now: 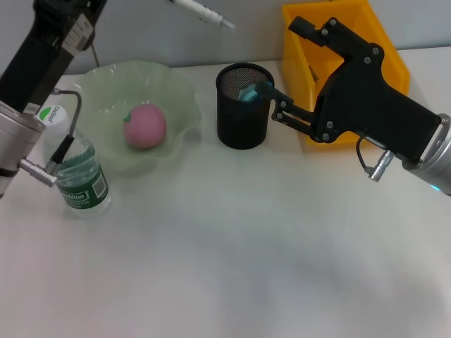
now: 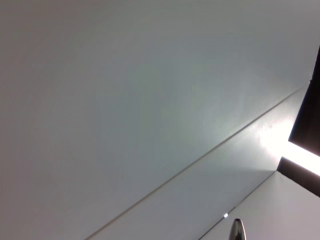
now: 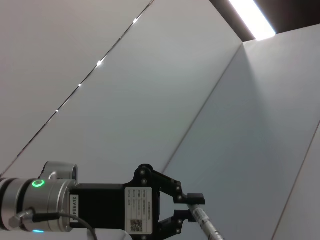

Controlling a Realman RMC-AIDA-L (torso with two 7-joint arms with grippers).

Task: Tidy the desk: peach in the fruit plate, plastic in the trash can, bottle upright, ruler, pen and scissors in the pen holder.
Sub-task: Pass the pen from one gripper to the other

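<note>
White tabletop (image 1: 239,253) runs back to a pale wall. On it, a pink peach (image 1: 144,125) sits in the translucent green fruit plate (image 1: 180,91), and a water bottle (image 1: 79,172) stands upright just beside the plate's near-left rim. A black mesh pen holder (image 1: 243,105) stands between the plate and a yellow bin (image 1: 338,35). The right gripper (image 1: 262,90) reaches sideways over the holder's rim, fingers open high above a teal-handled item (image 1: 248,92), apparently the scissors. The left gripper (image 3: 192,210), raised high at the far left, pinches a white pen (image 1: 203,12) that juts out over the plate.
</note>
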